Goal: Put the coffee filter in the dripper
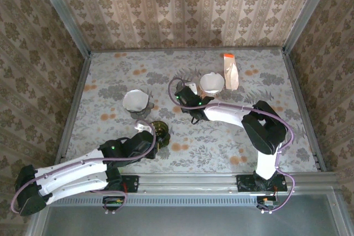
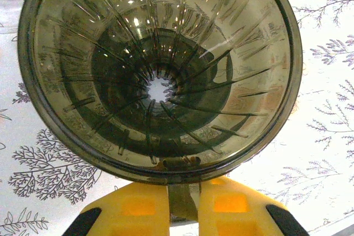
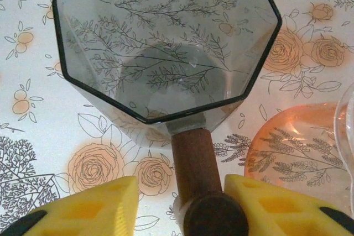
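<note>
the table (image 1: 110, 75) is bounded on its left by a metal rail (image 1: 76, 103), and a wide strip of bare flowered cloth runs along that edge. in the top view the left arm lies low across the near left corner, just inside the near rail (image 1: 188, 179). the left gripper (image 2: 183, 192) is clamped tight on a thin tab at the rim of the dark ribbed dripper (image 2: 160, 70), which stands near the front middle of the table, its round mouth open upward. behind it and slightly left, a white coffee filter (image 1: 136, 100) sits on a small stand, near the dripper but apart from it, with bare cloth between it and the left rail. further right, the right gripper (image 3: 182, 192) reaches in at the table's centre; its yellow fingers (image 3: 99, 205) stand spread on either side of the wooden handle (image 3: 191, 158) of an octagonal glass dripper (image 3: 166, 53), a gap showing on the left side of the handle, so nothing is gripped. an orange glass (image 3: 293, 147) sits just beside that dripper's right edge. a second white filter (image 1: 212, 83) rests behind the right gripper, with a packet (image 1: 230, 73) just beside it. bare cloth stretches from there to the right rail (image 1: 301, 103) and across the near middle.
</note>
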You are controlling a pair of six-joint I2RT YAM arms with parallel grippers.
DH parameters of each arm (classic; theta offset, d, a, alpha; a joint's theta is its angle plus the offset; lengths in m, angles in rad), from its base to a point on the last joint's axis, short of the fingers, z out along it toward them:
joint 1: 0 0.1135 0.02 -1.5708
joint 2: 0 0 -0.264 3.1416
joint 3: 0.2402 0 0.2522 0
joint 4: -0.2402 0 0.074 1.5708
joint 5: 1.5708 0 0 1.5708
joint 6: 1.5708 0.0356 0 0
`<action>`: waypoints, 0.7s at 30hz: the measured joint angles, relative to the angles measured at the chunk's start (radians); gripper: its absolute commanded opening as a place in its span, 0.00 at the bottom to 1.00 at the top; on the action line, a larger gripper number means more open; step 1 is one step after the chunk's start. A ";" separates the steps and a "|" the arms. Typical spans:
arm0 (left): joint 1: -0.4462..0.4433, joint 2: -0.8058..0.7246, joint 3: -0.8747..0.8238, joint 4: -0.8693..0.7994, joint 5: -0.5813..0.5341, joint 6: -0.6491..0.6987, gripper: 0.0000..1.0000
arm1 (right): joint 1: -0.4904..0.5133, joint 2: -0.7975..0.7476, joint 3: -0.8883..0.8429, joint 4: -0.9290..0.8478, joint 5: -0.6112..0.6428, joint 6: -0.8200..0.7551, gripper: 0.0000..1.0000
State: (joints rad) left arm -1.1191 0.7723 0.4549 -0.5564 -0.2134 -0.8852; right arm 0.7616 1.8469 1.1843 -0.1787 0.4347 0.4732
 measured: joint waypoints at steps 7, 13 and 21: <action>0.000 0.014 0.006 0.005 0.000 0.003 0.11 | 0.000 0.021 0.014 0.003 0.000 -0.045 0.20; 0.000 0.014 0.006 0.008 0.000 0.003 0.11 | 0.004 0.014 0.003 0.020 -0.007 -0.064 0.15; 0.000 0.014 0.006 0.010 0.000 0.003 0.09 | 0.090 -0.169 -0.148 -0.008 -0.007 -0.074 0.13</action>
State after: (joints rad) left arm -1.1191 0.7860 0.4614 -0.5468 -0.2134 -0.8818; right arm 0.8513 1.6775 1.0367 -0.1871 0.4278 0.3992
